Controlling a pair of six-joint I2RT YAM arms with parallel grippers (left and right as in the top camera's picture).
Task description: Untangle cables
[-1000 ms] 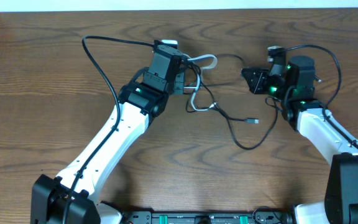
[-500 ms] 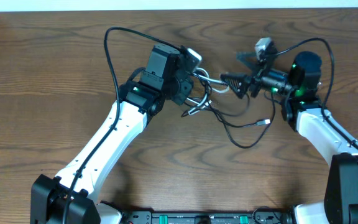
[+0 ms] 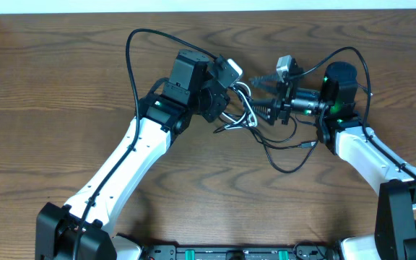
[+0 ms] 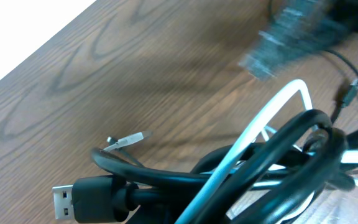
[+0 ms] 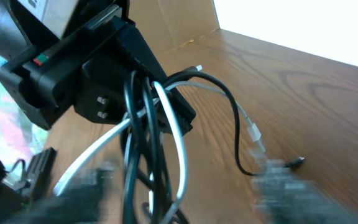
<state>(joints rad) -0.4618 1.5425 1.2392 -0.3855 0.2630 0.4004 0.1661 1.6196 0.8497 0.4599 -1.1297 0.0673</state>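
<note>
Your left pincer [image 3: 228,101] is clamped shut on the tangle of thin black and white cables [image 3: 244,115], upper middle of frame. Your right pincer [image 3: 269,110] sits just right of it, pointing left, too blurry to call open or closed. The loose ends trail lower right, nearer that side.

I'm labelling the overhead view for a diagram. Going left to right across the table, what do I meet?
left arm's white forearm → left gripper → tangled cables → right gripper → loose silver plug end → right arm's white forearm
</note>
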